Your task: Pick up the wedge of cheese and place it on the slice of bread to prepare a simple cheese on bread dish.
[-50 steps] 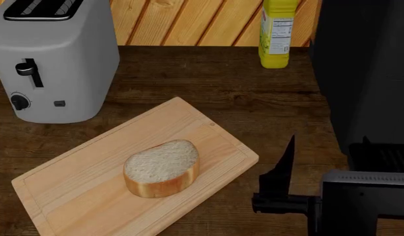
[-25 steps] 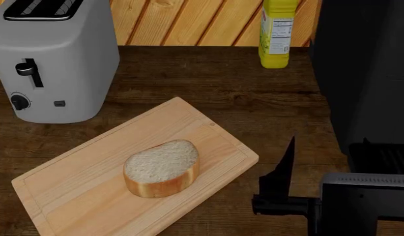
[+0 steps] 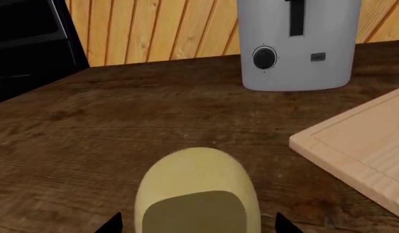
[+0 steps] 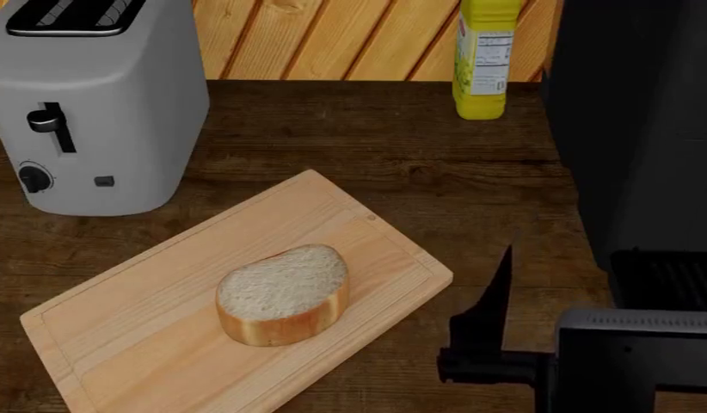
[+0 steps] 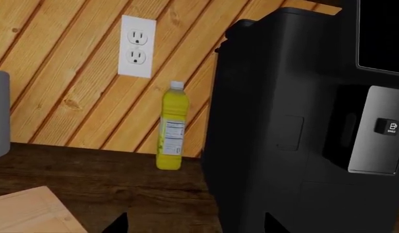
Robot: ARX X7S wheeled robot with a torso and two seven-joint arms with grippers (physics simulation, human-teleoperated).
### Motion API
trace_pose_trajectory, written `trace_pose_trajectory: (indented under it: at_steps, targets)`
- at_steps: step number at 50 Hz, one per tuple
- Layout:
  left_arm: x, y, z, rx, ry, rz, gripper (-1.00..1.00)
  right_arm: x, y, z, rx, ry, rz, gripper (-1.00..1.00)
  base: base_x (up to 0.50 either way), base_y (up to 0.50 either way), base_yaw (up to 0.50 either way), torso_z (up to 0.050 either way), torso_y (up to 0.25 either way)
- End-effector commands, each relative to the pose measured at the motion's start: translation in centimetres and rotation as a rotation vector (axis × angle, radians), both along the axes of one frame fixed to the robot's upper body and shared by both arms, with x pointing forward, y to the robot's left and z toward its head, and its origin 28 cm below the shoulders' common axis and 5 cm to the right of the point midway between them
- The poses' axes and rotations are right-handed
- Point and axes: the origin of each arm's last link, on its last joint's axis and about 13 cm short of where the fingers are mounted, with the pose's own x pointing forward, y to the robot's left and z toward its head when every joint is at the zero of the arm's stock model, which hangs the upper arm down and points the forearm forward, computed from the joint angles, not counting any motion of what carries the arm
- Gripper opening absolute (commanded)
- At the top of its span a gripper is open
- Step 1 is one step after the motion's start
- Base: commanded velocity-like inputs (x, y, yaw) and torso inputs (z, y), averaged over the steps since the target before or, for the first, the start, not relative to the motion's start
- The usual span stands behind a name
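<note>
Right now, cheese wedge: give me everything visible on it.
The wedge of cheese shows only in the left wrist view: a smooth, pale yellow, rounded egg-like lump with a flatter, darker olive face toward the camera. It sits on the dark wooden table, apart from the cutting board and well short of the toaster. The left pincer brackets it, dark fingertips at either side; contact cannot be told. The head view does not show it.

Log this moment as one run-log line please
cheese: on table, between left pincer tips, ungrasped | bread: on cutting board, bare | right pincer: empty
</note>
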Motion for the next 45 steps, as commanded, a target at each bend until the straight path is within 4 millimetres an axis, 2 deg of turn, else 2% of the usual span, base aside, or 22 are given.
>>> trace_pose_trajectory:
  at_steps: [1,2,3,15,31,45]
  targets:
    - [0.5,0.3,-0.7,0.026,0.019,0.006,1.0,-0.1,0.0,-0.2,-0.004,0.004,0.001,1.0,0.0,0.0,0.0,0.0,0.0]
    - [0.5,0.4,-0.8,0.027,0.023,0.014,1.0,-0.1,0.0,-0.2,-0.003,0.005,0.0,1.0,0.0,0.0,0.0,0.0,0.0]
    - [0.5,0.3,-0.8,0.035,0.019,0.01,-1.0,-0.2,0.0,-0.2,-0.003,0.005,0.0,1.0,0.0,0.0,0.0,0.0,0.0]
    - [0.1,0.1,-0.2,0.052,0.018,0.009,-1.0,-0.1,0.1,-0.6,0.002,0.013,0.007,1.0,0.0,0.0,0.0,0.0,0.0]
    - [-0.4,-2.0,4.5,0.037,-0.071,-0.077,-1.0,-0.2,0.0,-0.7,0.012,0.016,0.006,1.0,0.0,0.0,0.0,0.0,0.0]
    - [0.5,-3.1,6.2,0.006,-0.097,-0.14,-1.0,0.0,0.1,-0.4,0.01,0.016,0.013,1.0,0.0,0.0,0.0,0.0,0.0]
